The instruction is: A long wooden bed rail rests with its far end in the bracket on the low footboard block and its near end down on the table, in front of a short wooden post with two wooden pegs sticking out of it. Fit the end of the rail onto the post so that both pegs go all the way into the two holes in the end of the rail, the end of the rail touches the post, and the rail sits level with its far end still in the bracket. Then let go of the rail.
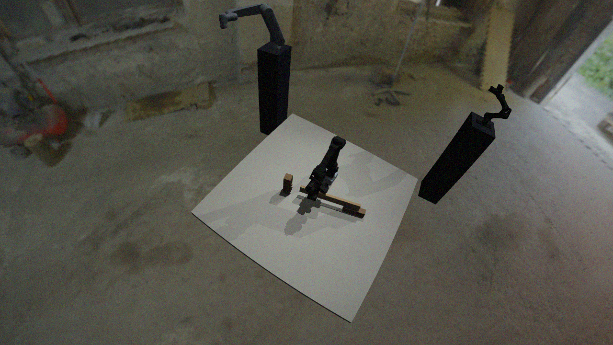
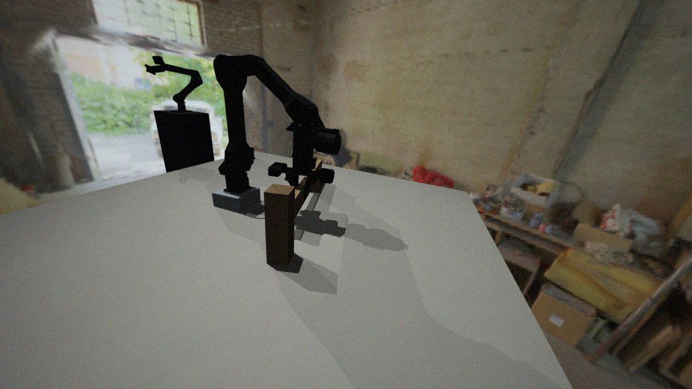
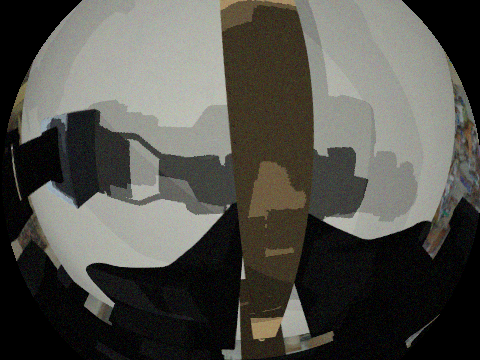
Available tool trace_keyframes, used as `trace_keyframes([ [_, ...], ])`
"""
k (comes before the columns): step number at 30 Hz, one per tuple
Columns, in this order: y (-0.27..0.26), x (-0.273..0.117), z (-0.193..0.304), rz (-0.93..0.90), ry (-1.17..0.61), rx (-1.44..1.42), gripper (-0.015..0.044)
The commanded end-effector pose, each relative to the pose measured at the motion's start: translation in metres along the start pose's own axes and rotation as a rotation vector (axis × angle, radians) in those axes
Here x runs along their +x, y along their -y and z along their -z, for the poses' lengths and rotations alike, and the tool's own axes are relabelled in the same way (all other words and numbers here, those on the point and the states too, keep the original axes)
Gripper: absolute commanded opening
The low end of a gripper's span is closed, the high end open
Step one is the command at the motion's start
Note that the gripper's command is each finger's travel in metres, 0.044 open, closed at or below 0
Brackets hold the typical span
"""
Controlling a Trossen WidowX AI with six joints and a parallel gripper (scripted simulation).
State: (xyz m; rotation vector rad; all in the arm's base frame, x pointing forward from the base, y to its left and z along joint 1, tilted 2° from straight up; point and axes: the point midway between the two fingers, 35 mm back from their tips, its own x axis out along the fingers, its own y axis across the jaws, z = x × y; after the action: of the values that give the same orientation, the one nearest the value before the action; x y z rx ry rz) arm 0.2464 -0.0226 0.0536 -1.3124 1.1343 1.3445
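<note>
My gripper is shut on the long wooden rail, nearer its post end. The rail's near end is raised off the table, and its shadow lies below it. Its far end lies over the low footboard block; the exact seat in the bracket cannot be made out. The short wooden post stands upright beyond the near end, with a gap between them in the top view. The pegs show only as tiny bumps on the post's rail side. The holes are hidden.
The arm's grey base stands on the white table, on one side of the rail. Two black pedestals with other arms stand on the floor beyond the table edge.
</note>
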Motion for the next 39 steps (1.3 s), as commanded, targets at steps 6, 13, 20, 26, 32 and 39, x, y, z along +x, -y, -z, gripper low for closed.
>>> trace_keyframes([
  [6, 0.001, -0.001, 0.002, 0.006, 0.0, -0.001, 0.0],
  [13, 0.001, 0.001, 0.004, 0.006, -0.001, -0.001, 0.0],
  [20, 0.001, 0.001, 0.006, 0.006, -0.001, -0.001, 0.0],
  [26, 0.001, 0.001, 0.008, 0.006, -0.001, -0.001, 0.0],
  [32, 0.001, 0.001, 0.01, 0.006, -0.001, -0.001, 0.0],
  [39, 0.001, 0.0, 0.012, 0.006, -0.001, -0.001, 0.0],
])
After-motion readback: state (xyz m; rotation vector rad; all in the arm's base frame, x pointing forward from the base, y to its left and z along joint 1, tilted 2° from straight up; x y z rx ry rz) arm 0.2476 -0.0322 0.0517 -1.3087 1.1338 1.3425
